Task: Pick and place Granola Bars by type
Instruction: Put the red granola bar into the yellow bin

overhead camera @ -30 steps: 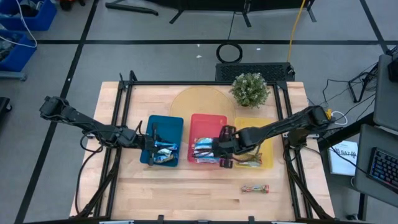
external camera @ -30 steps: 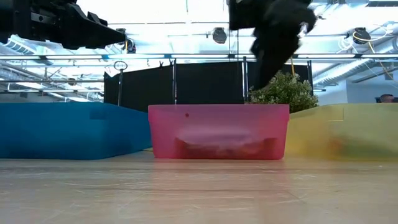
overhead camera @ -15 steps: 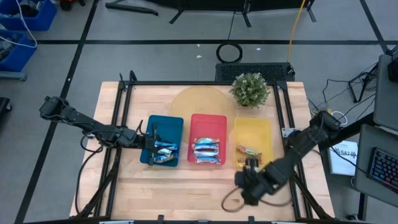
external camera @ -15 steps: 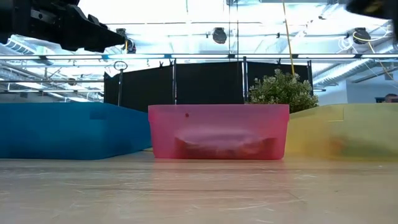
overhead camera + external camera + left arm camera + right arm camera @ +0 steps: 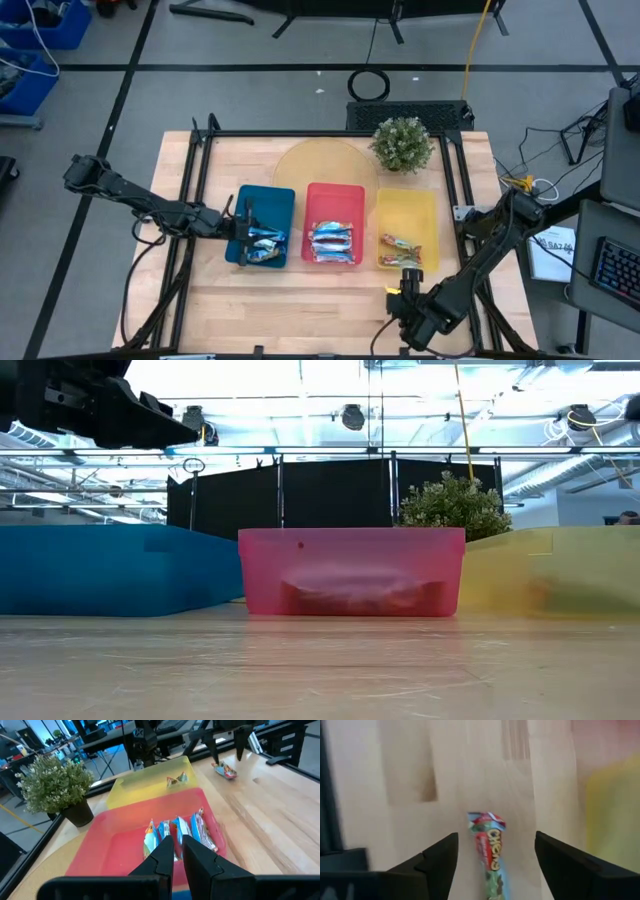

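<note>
One granola bar (image 5: 489, 850), red and green in its wrapper, lies flat on the wood near the table's near edge and shows again in the left wrist view (image 5: 224, 769). My right gripper (image 5: 495, 865) is open above it, a finger on either side, touching nothing; in the high view (image 5: 412, 303) it hides the bar. Several silvery-blue bars (image 5: 332, 241) lie in the red tray (image 5: 334, 192), blue bars (image 5: 264, 244) in the blue tray (image 5: 272, 200), and orange-red bars (image 5: 400, 246) in the yellow tray (image 5: 407, 205). My left gripper (image 5: 240, 228) hovers shut over the blue tray.
The three trays stand side by side across the table's middle. A potted plant (image 5: 402, 143) sits behind the yellow tray beside a round tan mat (image 5: 315, 162). Black frame rails (image 5: 462, 190) run along the table's sides. Bare wood lies in front of the trays.
My right gripper has swung from above the red and yellow trays toward the table's near edge and has come down over the loose bar there. The bar has stayed where it was.
</note>
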`<act>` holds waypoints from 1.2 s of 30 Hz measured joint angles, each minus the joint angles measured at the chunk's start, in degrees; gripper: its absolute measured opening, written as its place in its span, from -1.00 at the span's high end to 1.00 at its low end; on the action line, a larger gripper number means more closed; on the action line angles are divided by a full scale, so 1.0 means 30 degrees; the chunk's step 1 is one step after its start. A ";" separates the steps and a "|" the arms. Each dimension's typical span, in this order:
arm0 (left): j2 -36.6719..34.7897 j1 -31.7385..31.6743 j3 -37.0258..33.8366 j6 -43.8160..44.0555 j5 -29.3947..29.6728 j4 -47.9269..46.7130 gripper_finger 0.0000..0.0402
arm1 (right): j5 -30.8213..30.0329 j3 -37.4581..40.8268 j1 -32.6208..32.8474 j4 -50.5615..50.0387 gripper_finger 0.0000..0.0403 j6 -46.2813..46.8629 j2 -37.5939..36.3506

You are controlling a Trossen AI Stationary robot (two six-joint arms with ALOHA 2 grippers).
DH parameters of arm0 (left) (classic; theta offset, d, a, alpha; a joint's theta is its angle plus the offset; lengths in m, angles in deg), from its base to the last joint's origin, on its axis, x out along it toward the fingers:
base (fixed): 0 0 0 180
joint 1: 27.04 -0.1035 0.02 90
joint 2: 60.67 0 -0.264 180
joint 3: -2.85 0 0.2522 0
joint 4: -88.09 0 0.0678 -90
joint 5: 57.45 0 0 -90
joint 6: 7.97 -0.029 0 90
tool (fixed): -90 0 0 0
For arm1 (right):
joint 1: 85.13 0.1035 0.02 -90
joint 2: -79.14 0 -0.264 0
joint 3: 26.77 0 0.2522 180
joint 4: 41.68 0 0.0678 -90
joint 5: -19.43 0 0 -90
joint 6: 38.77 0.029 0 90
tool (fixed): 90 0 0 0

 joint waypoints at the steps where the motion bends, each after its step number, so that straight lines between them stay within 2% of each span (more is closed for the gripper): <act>1: 0.0000 -0.0006 0.0000 0.0067 0.0000 -0.0094 0.77 | 0.0017 0.0334 0.0000 0.0110 -0.27 0.0181 0.0002; 3: 0.0000 -0.0007 0.0000 0.0129 -0.0006 -0.0235 0.77 | 0.0351 0.1135 0.0000 0.0641 -0.29 0.0559 0.0002; 9: 0.0000 -0.0007 0.0000 0.0140 -0.0007 -0.0294 0.77 | 0.2990 0.3715 -0.0044 0.3769 -0.30 0.1170 -0.0005; 14: -0.0007 0.0000 0.0000 0.0133 -0.0007 -0.0395 0.77 | 0.3331 0.5556 -0.0052 0.5978 -0.22 0.1208 -0.0143; 19: -0.0002 -0.0004 0.0000 0.0538 -0.0015 -0.0408 0.77 | 0.3396 0.5744 -0.0437 0.5380 0.09 0.1132 -0.0157; 25: -0.0005 -0.0005 0.0000 0.0562 -0.0015 -0.0391 0.77 | 0.3478 0.5751 -0.0941 0.5105 0.74 0.1071 -0.0945; 27: -0.0002 -0.0007 0.0000 0.0551 -0.0015 -0.0366 0.77 | 0.3549 0.5828 -0.1126 0.5123 0.88 0.0495 -0.1410; 36: 0.0000 -0.0007 0.0000 0.0482 -0.0022 -0.0367 0.77 | 0.3276 0.5822 -0.3108 0.4469 0.83 -0.2303 -0.4858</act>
